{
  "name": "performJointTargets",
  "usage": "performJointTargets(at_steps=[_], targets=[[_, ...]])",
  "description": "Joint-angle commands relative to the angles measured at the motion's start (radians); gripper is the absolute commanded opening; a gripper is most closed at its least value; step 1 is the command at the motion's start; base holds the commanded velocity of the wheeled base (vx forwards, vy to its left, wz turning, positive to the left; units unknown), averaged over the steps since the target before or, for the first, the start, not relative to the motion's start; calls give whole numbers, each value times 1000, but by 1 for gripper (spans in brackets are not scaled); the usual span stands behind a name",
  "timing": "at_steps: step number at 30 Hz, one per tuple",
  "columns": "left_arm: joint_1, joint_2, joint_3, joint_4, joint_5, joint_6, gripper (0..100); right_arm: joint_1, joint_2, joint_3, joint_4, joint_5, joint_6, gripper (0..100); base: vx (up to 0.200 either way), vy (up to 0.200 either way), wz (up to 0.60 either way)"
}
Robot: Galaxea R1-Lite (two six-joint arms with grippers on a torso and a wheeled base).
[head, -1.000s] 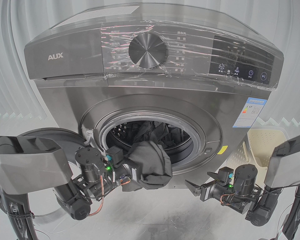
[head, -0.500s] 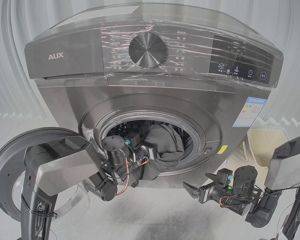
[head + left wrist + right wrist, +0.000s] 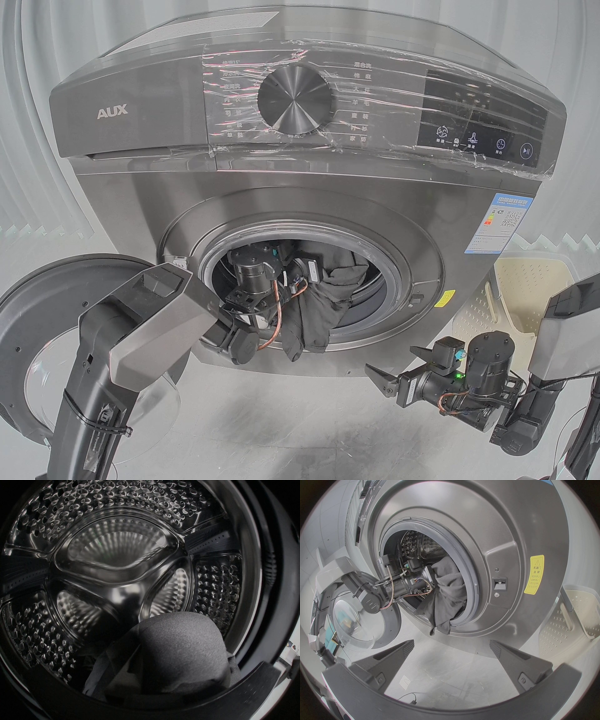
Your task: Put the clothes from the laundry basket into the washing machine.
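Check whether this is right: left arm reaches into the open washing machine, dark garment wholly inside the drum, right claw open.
No: the head view shows part of the dark garment hanging over the lower door rim of the washing machine. The rest stands, right claw open.

We're looking at a pale grey floor (image 3: 300, 425), smooth and faintly scuffed. The washing machine (image 3: 375, 206) stands on it, front and centre. Just beside it on our right sits the cream laundry basket (image 3: 531, 281). A thin cable (image 3: 407, 698) trails across the floor.
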Motion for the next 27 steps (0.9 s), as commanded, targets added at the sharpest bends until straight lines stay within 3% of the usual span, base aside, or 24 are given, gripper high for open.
performJointTargets(at_steps=[1,11,12,18,27], targets=[[6,90,-163,69,42,0,0,0,-1,0,-1,0,0,100,0,0,0],[14,117,-206,88,58,2,0,0,5,-1,-1,0,2,100,0,0,0],[12,116,-203,86,58,2,100,0,5,-1,-1,0,2,100,0,0,0],[12,100,-181,92,62,-1,100,0,5,-1,-1,0,5,100,0,0,0],[3,-88,84,201,51,9,100,0,7,-1,-1,0,5,100,0,0,0]])
